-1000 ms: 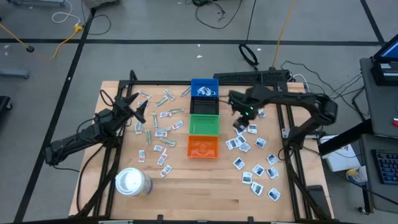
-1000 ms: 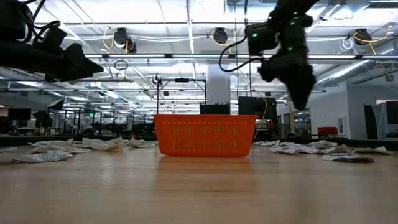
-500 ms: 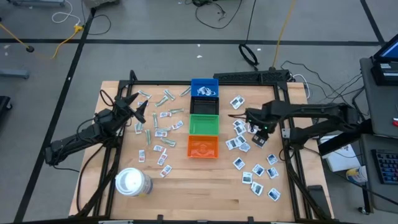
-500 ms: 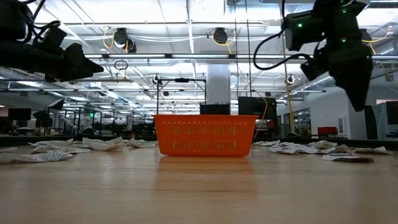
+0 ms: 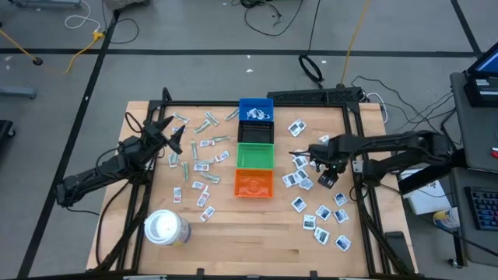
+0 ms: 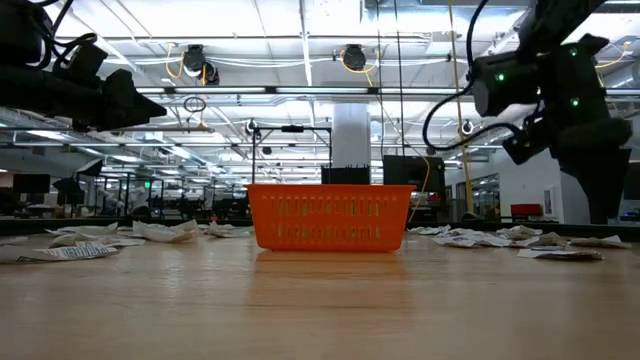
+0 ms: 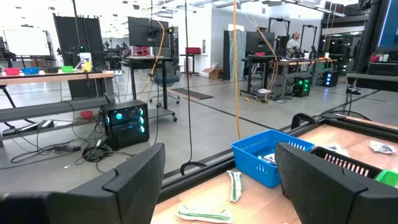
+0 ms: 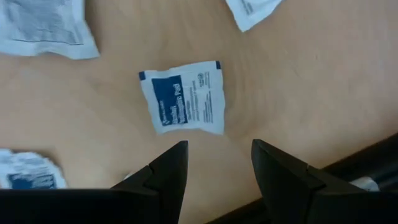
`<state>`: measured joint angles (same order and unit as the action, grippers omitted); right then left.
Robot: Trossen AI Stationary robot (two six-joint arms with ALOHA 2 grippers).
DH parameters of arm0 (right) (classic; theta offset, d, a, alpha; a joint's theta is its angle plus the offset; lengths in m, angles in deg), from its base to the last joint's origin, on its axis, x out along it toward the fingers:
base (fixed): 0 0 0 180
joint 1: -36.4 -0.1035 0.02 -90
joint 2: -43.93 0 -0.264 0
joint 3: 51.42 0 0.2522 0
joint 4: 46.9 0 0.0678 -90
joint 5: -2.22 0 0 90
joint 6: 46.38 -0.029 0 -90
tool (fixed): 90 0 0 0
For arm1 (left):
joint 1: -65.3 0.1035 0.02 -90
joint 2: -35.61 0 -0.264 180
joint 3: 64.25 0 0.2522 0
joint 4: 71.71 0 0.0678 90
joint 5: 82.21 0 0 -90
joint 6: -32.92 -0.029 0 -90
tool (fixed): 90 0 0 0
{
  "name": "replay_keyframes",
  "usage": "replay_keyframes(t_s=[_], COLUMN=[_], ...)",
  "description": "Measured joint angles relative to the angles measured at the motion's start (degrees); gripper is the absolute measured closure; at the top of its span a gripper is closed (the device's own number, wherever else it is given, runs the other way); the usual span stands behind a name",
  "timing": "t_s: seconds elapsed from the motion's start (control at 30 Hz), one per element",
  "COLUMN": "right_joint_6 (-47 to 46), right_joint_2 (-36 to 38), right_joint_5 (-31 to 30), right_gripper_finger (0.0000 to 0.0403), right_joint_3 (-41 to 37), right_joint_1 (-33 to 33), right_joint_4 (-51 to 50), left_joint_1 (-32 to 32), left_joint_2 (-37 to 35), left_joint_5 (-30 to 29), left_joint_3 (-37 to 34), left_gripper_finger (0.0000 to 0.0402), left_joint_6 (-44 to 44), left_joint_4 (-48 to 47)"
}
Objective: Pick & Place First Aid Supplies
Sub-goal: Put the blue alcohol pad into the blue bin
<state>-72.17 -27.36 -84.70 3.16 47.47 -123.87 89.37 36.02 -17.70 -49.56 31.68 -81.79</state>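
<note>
The first aid supplies lie flat in two scattered groups: strips and slim wrappers [image 5: 198, 155] left of the bins, white squares with dark-blue print [image 5: 319, 214] right of them. My right gripper [image 5: 327, 177] points down over the right group, open, a little above one white square packet [image 8: 183, 96] that lies flat on the wood just ahead of its fingertips [image 8: 166, 163]. It touches nothing. My left gripper [image 5: 167, 132] waits open and level above the left group, with nothing between its fingers [image 7: 134, 180].
Blue bin [image 5: 256, 110], green bin [image 5: 255, 155] and orange bin [image 5: 254, 183] stand in a row down the table's middle. A large white tub [image 5: 165, 228] stands near the front left. A black frame rail [image 5: 359, 194] runs along the table's right edge, close to my right gripper.
My right gripper has left the spot beside the blue and green bins. It has gone toward the table's right and near edges and sunk down over the white square packets, still pointing down. Its fingers stand as far apart as before.
</note>
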Motion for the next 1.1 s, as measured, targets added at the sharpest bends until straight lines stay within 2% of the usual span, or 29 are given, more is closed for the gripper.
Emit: replay_keyframes(t_s=[0.4, 0.53, 0.73, 0.83, 1.1], right_joint_6=[-0.13, -0.15, -0.13, -0.54, 1.11], right_joint_2=[-6.27, -7.42, -7.54, -7.60, -6.36], right_joint_5=[0.28, 0.46, 1.82, 2.72, 2.94], right_gripper_finger=[0.0236, 0.0276, 0.0388, 0.0391, 0.0399], right_joint_3=[-4.01, -4.13, -4.22, -3.66, 2.89], right_joint_1=[0.04, 0.06, 0.07, 0.11, 1.17], right_joint_4=[9.52, 10.04, 11.87, 11.17, -0.68], left_joint_1=[0.01, 0.01, 0.00, 0.02, 0.02], left_joint_2=[0.02, 0.01, 0.01, 0.02, 0.02], left_joint_5=[0.00, 0.00, 0.00, 0.00, 0.00], left_joint_3=[0.00, 0.00, 0.00, 0.00, 0.00], left_gripper_finger=[0.0096, 0.0096, 0.0096, 0.0096, 0.0096], left_joint_6=[0.00, 0.01, 0.00, 0.00, 0.00], left_joint_4=[0.00, 0.00, 0.00, 0.00, 0.00])
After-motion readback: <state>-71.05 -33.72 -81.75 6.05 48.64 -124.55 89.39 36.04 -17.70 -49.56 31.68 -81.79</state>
